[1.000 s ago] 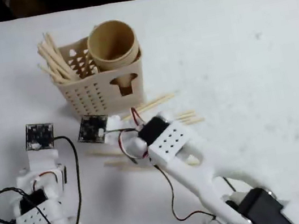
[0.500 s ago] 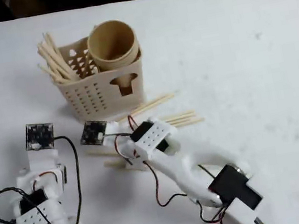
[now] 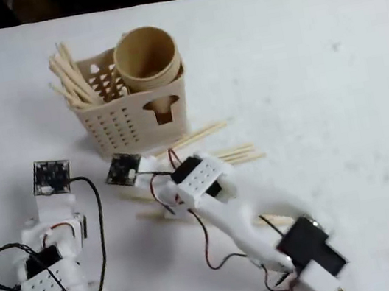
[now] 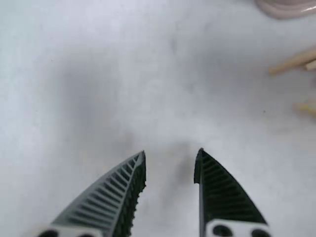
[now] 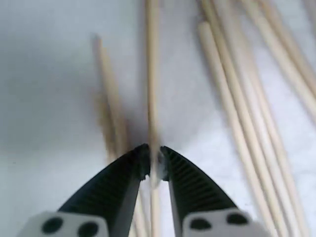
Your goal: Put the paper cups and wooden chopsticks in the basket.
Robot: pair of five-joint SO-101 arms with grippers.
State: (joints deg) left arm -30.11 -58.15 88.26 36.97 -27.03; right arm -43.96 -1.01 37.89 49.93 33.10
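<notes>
Right wrist view, right gripper (image 5: 154,159) apparently pinching one chopstick (image 5: 152,74), left gripper (image 4: 170,165) spread above table (image 4: 98,74)

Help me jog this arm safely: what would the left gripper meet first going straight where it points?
Probably only bare table: the open left gripper aims at white surface, nothing ahead of its tips. The chopstick ends sit off to one side of that line; depth is unclear.
</notes>
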